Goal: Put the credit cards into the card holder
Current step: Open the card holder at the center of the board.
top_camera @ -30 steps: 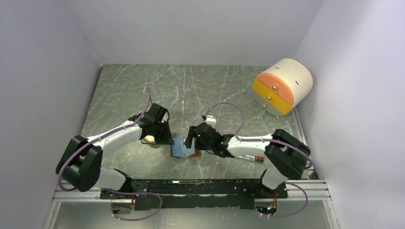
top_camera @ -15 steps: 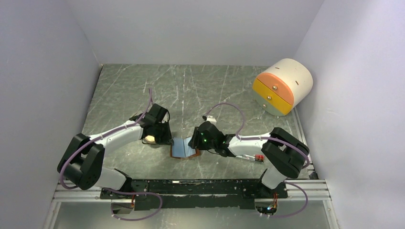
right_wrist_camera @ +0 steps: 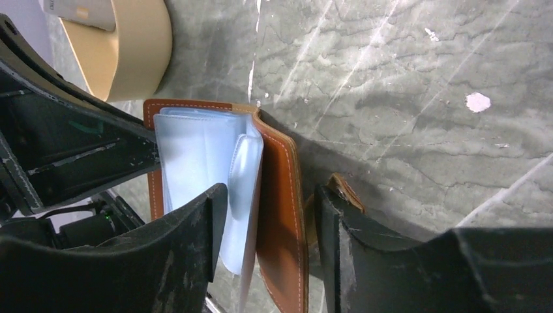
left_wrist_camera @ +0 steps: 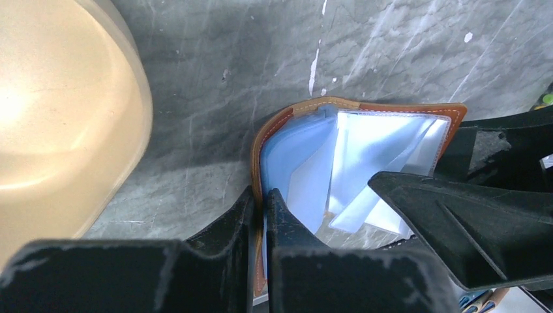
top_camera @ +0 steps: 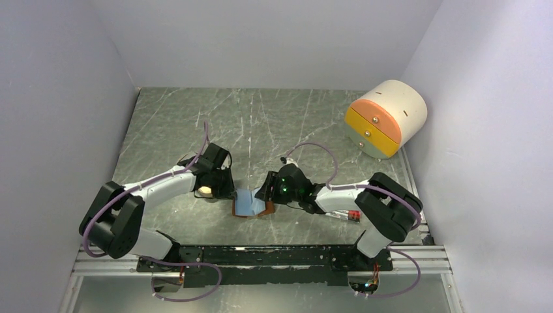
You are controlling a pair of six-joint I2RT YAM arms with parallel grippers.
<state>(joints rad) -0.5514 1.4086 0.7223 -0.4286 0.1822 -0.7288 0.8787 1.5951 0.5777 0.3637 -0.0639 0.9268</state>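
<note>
The brown leather card holder (top_camera: pixel 251 206) lies open on the table between my two grippers, with clear sleeves fanned out inside (left_wrist_camera: pixel 372 150). A light blue sleeve shows in its left side. My left gripper (left_wrist_camera: pixel 259 199) is shut on the holder's left flap edge. My right gripper (right_wrist_camera: pixel 269 218) straddles the right flap (right_wrist_camera: pixel 280 215), part open around it together with some sleeves, and the snap strap (right_wrist_camera: pixel 342 186) pokes out behind its outer finger. The beige bowl looks empty.
A beige bowl (left_wrist_camera: pixel 59 104) stands just left of the holder, under my left wrist (top_camera: pixel 206 190). A cream round drawer unit with orange and yellow fronts (top_camera: pixel 386 117) sits at the back right. Small coloured items (top_camera: pixel 345 217) lie under my right forearm. Walls close in on both sides.
My right gripper has stayed about in place at the holder's right flap and its jaws have narrowed around it. The left gripper has kept its grip and place.
</note>
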